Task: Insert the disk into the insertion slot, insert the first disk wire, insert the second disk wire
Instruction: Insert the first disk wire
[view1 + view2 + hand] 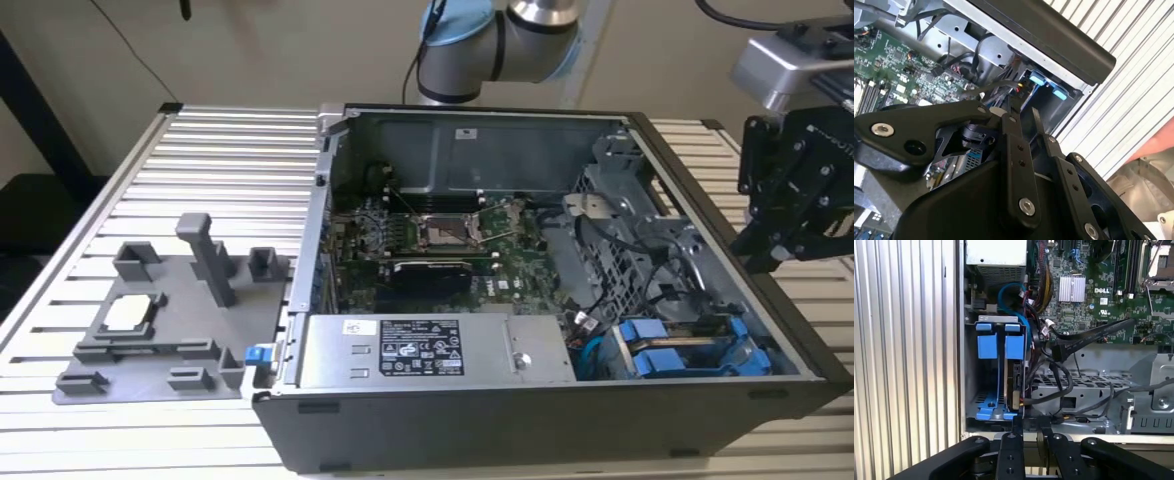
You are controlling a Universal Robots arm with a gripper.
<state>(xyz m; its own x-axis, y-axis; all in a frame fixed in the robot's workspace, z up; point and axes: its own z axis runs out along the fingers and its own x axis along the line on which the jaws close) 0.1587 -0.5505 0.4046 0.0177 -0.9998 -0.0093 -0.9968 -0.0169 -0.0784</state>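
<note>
Slatted metal table (227,150) carries a PC case (534,425) laid on its side w/ the cover off, prob. so the arm can reach in from above. A grey plastic jig plate (160,345) lies beside it, toward the exterior view's left. Inside the case: green circuit board (441,235), then a grey power box (534,350) along the wall nearest that camera. In the first wrist view the gripper (1030,425) hangs just outside the case rim, by the corner w/ the drive cage (968,385). Its fingers (1009,455) stand a little apart, nothing between them. The disk (1015,345) sits on edge in the cage bay nearer the wires, blue tab outward, next to a second blue bracket (986,345). Black wires (1054,375) bunch right beside the disk's end; can't tell if any is plugged in. Writing: white sticker (420,348) on the power box w/ black print too small to make out, & a white logo on the board.
</note>
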